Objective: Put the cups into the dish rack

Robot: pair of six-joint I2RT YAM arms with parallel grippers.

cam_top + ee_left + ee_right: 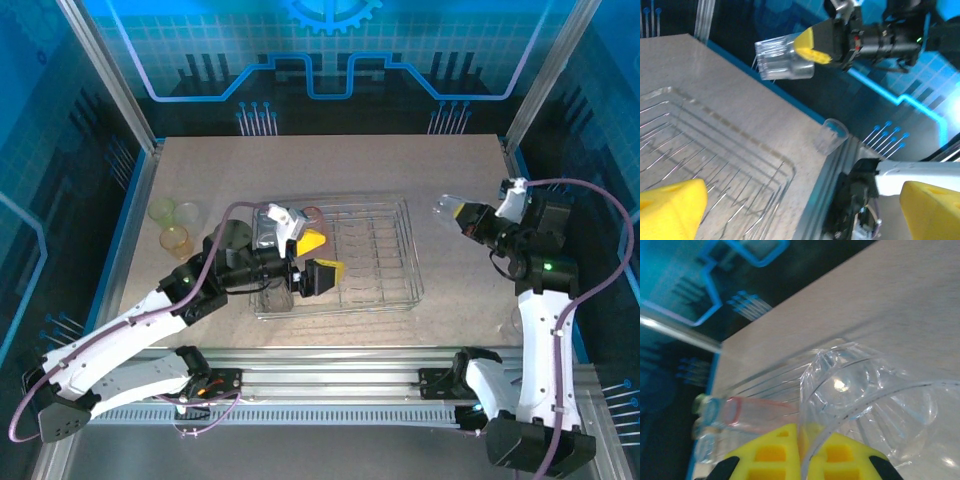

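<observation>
Cups are spread around the table (pixel 450 160), and the right claw (pixel 466 213) has one. It is shut tight on the rim of a clear cup (pixel 447 207). The cup is up in the air and tipped on its side. Its bottom points left toward the dish rack (pixel 385 250). The cup is to the right of the rack. In the right wrist view, two yellow fingers (pixel 772 457) pinch the thin wall of the cup, one inside and one outside.

The rack sits in the middle of the table. At its far left end a pink cup (pixel 757 412) stands upside down. A pale blue cup (pixel 710 412) is just beside it. I cannot tell if the blue one is fully inside the wires.

The left claw (pixel 318 257) hangs over the left part of the rack. Its yellow fingers are spread wide and hold nothing.

Three yellowish cups (pixel 175 238) stand close together on the table at the far left, well apart from the rack. One more see-through cup (pixel 830 136) stands upright on the table, close to the near edge on the right.
</observation>
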